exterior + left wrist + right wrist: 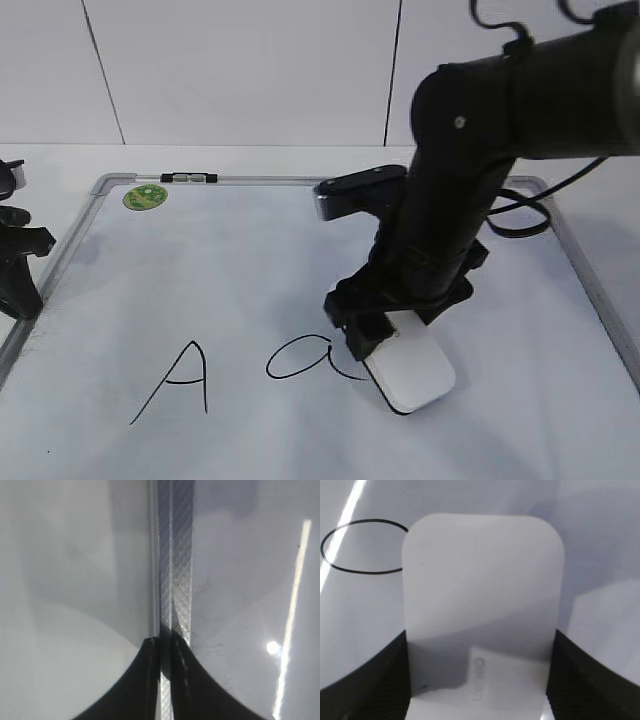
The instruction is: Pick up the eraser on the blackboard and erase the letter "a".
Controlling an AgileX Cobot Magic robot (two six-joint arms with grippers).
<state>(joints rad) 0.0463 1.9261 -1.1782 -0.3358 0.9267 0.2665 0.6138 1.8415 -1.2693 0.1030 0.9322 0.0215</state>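
Observation:
The blackboard [250, 260] is a white dry-erase board with a silver frame, lying flat. The letter "a" [300, 358] is drawn in black near the front; its loop also shows in the right wrist view [360, 545]. My right gripper [385, 335] is shut on the eraser [412, 375], a white rounded block, which rests on the board just right of the "a", at its tail. In the right wrist view the eraser [480, 590] fills the space between the jaws [480, 680]. My left gripper [15, 270] hangs at the board's left edge, its jaws [165, 680] nearly together over the frame rail [175, 555].
A capital "A" [178, 385] is drawn left of the "a". A green sticker [146, 197] sits at the board's far left corner, with a small black clip [190, 179] on the far frame. A black cable [525, 215] lies near the far right corner.

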